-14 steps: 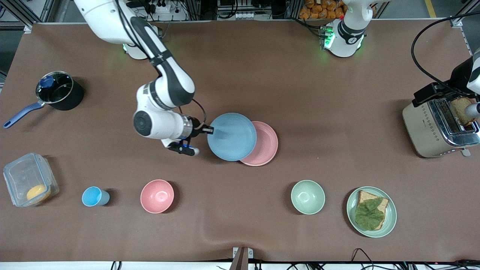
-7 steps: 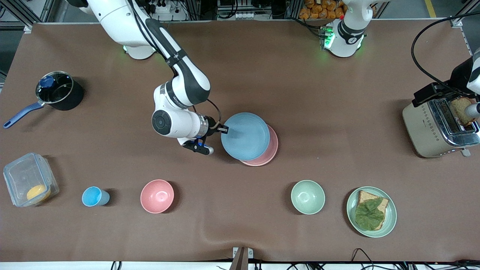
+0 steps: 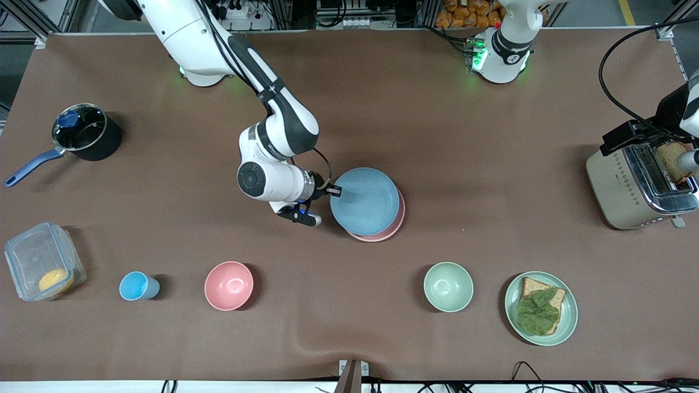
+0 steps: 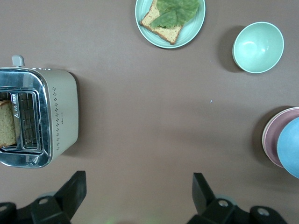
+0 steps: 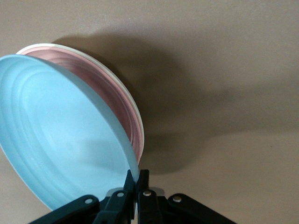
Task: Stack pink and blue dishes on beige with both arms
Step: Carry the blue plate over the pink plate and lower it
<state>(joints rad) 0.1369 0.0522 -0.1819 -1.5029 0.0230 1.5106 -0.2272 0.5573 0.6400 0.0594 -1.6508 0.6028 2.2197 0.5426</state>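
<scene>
My right gripper (image 3: 334,191) (image 5: 138,175) is shut on the rim of the light blue plate (image 3: 365,200) (image 5: 60,135). The plate hangs tilted over the pink plate (image 3: 394,222) (image 5: 117,95) and covers most of it. In the right wrist view a cream beige plate's rim (image 5: 139,119) shows under the pink one; the front view hides it. My left gripper (image 4: 138,186) waits open and empty, high over bare table between the toaster and the stack. It shows at the right edge of the front view. The pink plate (image 4: 271,140) and blue plate (image 4: 290,149) show at that wrist view's edge.
A pink bowl (image 3: 229,285), blue cup (image 3: 136,286), green bowl (image 3: 448,286) and green plate with toast (image 3: 516,322) line the near side. The toaster (image 3: 617,185) stands at the left arm's end. A pot (image 3: 84,131) and plastic box (image 3: 41,262) stand at the right arm's end.
My right gripper has carried the blue plate toward the left arm's end, from half-overlapping the pink plate to covering most of it. The left arm has not moved.
</scene>
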